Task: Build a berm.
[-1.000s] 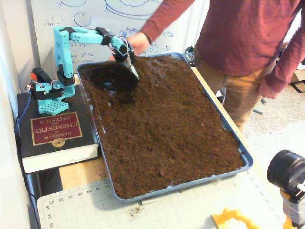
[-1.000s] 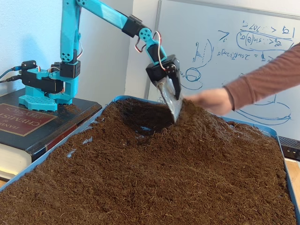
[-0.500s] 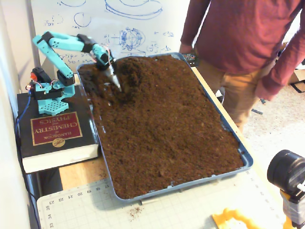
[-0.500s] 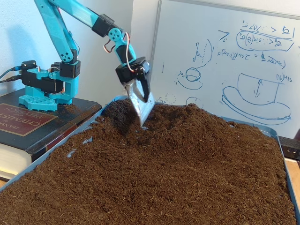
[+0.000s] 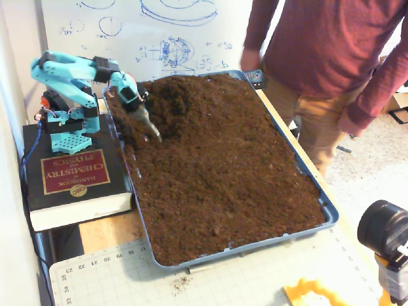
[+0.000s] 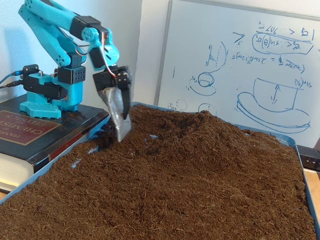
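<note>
Book: carries my base, left of the tray in both fixed views.
End effector: carries a metal scoop blade, tip just touching the soil at the tray's far-left corner; I cannot tell how wide my jaws stand.
Berm: a rough mound at the tray's far end, not yet a long ridge; most soil lies flat.
Change: I have swung left, off the hollow I dug beside the mound.
Person: stands right, hand withdrawn.

A lab: sketched-on whiteboard, chemistry handbook (under the arm's base), cutting mat.
</note>
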Controlling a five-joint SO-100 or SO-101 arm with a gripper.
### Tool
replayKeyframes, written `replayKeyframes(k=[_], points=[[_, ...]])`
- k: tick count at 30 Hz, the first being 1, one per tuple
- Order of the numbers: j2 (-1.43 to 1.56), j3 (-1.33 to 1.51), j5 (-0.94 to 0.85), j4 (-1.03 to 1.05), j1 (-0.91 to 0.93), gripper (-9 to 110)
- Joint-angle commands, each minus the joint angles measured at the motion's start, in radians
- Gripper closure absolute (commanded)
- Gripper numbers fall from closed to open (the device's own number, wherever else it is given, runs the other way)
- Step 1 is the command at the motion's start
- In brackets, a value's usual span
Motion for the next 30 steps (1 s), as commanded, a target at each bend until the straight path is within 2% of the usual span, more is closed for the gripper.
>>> replayKeyframes(k=[1, 9, 20, 30], points=[[0.084, -0.006, -0.109, 0.08, 0.126, 101], [-0.034, 0.038, -0.14, 0.081, 0.195, 101], [-0.555, -0.123, -0.141, -0.186, 0.193, 101], [-0.779, -0.322, -0.126, -0.318, 0.175, 101]])
